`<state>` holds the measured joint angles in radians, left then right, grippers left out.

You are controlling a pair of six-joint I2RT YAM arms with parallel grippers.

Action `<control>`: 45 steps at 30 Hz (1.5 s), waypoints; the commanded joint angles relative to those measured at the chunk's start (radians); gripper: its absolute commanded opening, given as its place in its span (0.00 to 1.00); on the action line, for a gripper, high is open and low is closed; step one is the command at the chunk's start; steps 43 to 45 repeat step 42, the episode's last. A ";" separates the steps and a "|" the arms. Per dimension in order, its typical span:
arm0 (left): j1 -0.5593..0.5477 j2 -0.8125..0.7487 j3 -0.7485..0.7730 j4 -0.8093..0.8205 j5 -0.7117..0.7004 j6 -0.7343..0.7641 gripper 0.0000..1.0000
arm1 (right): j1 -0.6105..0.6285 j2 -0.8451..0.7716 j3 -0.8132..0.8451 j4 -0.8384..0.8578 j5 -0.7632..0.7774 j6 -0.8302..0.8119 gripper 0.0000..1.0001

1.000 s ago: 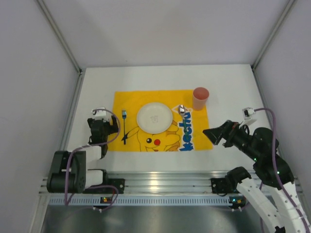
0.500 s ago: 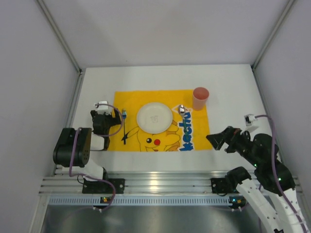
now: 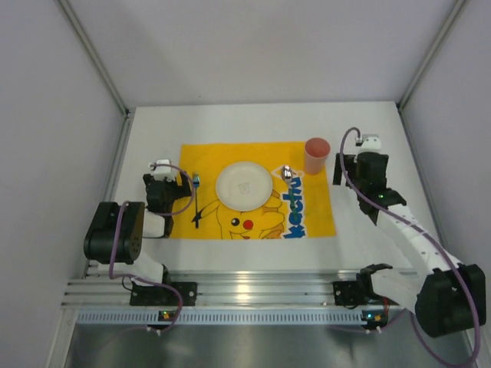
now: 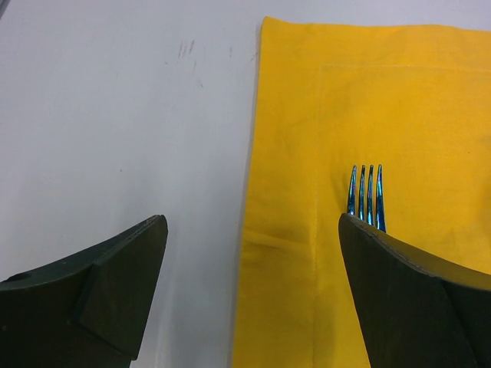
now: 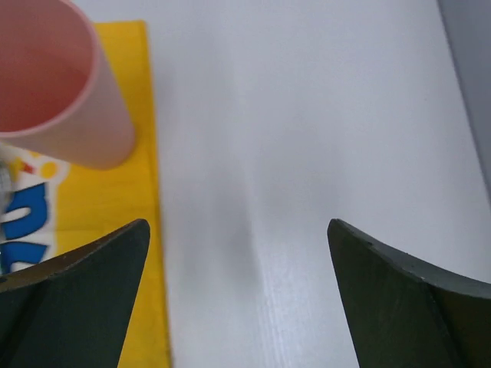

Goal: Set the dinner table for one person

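Observation:
The dinner table (image 3: 368,123) is a white top with a yellow Pikachu mat (image 3: 230,153) on it. On the mat lie a white plate (image 3: 244,185), a blue fork (image 3: 196,201) to the plate's left, a spoon (image 3: 287,173) to its right and a pink cup (image 3: 316,156) at the far right corner. My left gripper (image 3: 167,184) stands open over the mat's left edge (image 4: 249,230), with the fork tines (image 4: 366,192) just beyond its right finger. My right gripper (image 3: 359,170) is open over bare table (image 5: 307,153), right of the cup (image 5: 54,84). Neither gripper holds anything.
A ribbed aluminium rail (image 3: 253,295) runs along the near edge by the arm bases. Grey walls close in the table on the left, right and far sides. Bare white tabletop (image 4: 115,115) lies left of the mat.
The right arm swung from the near right side forward to stand beside the cup. The left arm moved forward a little early on, then stayed still. Both grippers stayed open.

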<state>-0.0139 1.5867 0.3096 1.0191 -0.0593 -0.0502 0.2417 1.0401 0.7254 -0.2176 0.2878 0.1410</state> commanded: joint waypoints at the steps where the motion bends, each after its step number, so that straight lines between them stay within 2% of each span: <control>1: 0.003 -0.011 0.008 0.076 0.016 0.006 0.98 | -0.059 0.058 -0.136 0.516 0.128 -0.296 1.00; 2: 0.003 -0.011 0.009 0.076 0.018 0.006 0.98 | -0.083 0.081 -0.240 0.629 0.122 -0.319 1.00; 3: 0.003 -0.011 0.008 0.076 0.018 0.006 0.98 | -0.102 0.107 -0.285 0.826 0.063 -0.334 1.00; 5: 0.005 -0.011 0.008 0.076 0.016 0.006 0.98 | -0.171 0.196 -0.345 0.992 -0.024 -0.267 1.00; 6: 0.005 -0.011 0.008 0.075 0.018 0.006 0.98 | -0.186 0.222 -0.318 0.906 -0.132 -0.252 1.00; 8: 0.005 -0.013 0.008 0.076 0.016 0.006 0.98 | -0.218 0.317 -0.322 1.009 -0.195 -0.160 0.97; 9: 0.005 -0.011 0.008 0.075 0.018 0.006 0.98 | -0.222 0.316 -0.310 0.954 -0.249 -0.168 0.96; 10: 0.005 -0.013 0.008 0.075 0.016 0.006 0.98 | -0.226 0.336 -0.323 1.045 -0.271 -0.181 0.95; 11: 0.003 -0.011 0.008 0.076 0.016 0.006 0.98 | -0.232 0.347 -0.361 1.104 -0.282 -0.178 0.99; 12: 0.005 -0.013 0.008 0.076 0.018 0.006 0.98 | -0.234 0.369 -0.374 1.147 -0.353 -0.176 0.98; 13: 0.005 -0.013 0.008 0.075 0.016 0.006 0.98 | -0.264 0.376 -0.394 1.222 -0.345 -0.163 1.00; 15: 0.003 -0.013 0.010 0.075 0.018 0.006 0.98 | -0.265 0.380 -0.443 1.265 -0.297 -0.159 1.00; 16: 0.003 -0.011 0.008 0.076 0.016 0.006 0.99 | -0.257 0.418 -0.473 1.417 -0.296 -0.161 1.00; 18: 0.005 -0.011 0.008 0.075 0.016 0.006 0.98 | -0.254 0.397 -0.457 1.343 -0.305 -0.170 1.00; 20: 0.003 -0.013 0.008 0.076 0.018 0.006 0.99 | -0.254 0.414 -0.466 1.385 -0.291 -0.158 1.00; 45: 0.005 -0.011 0.008 0.076 0.016 0.006 0.99 | -0.251 0.411 -0.466 1.371 -0.265 -0.159 1.00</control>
